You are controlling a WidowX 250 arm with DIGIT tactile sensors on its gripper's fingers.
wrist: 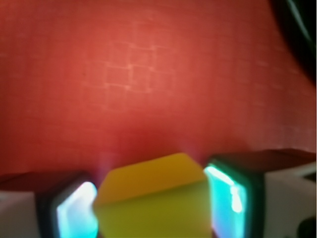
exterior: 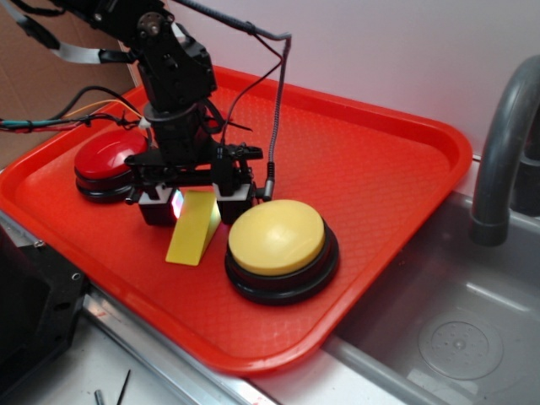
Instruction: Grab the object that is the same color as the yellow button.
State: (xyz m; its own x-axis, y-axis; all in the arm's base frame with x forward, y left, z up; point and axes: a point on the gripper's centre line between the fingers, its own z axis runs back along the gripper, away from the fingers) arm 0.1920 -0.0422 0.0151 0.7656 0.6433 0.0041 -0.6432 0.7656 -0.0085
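Up close, the yellow wedge (wrist: 153,198) sits squarely between the pincer (exterior: 196,204) pads (wrist: 225,198), which press both its sides, closed on it. It rests on the red tray (exterior: 371,160), just beside the yellow button (exterior: 278,240); farther off, the red button (exterior: 105,160).

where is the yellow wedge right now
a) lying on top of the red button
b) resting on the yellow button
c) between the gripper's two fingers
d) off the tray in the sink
c: the yellow wedge sits between the two fingers of the gripper, above the red tray.
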